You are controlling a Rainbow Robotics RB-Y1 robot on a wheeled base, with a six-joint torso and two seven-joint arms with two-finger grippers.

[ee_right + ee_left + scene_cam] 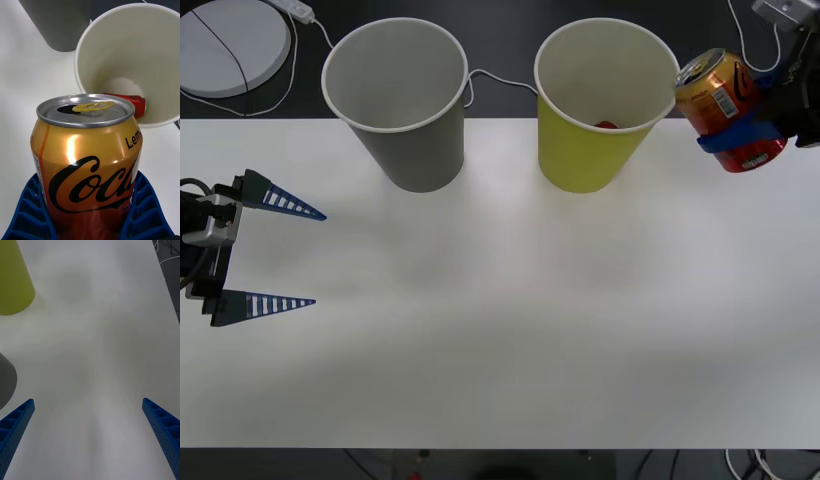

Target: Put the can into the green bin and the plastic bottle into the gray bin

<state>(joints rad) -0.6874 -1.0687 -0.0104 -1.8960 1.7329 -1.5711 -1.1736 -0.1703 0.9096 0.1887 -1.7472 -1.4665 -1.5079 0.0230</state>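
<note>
Orange-gold metal catches the light where the can (727, 105) is clamped between the blue ribbed fingers of the right gripper (738, 135), held in the air just beside the far-right rim of the green bin (600, 105) and tilted with its pull-tab top toward the cup. From the right wrist view the can (88, 157) sits low in the grip, with the bin's pale mouth (112, 45) open just beyond it and something red (131, 103) already lying on the bin's floor. The gray bin (405, 100) stands upright to the left of the green one, the two near but apart. The left gripper (265, 255) waits at the left edge of the white table (510, 330), fingers spread wide and empty. The risk from here is the rim — the can hangs outside the cup, not over it, so a release now would likely drop it onto the table, and a sideways move at too low a height could knock the light paper cup over. No plastic bottle is visible on the table.
</note>
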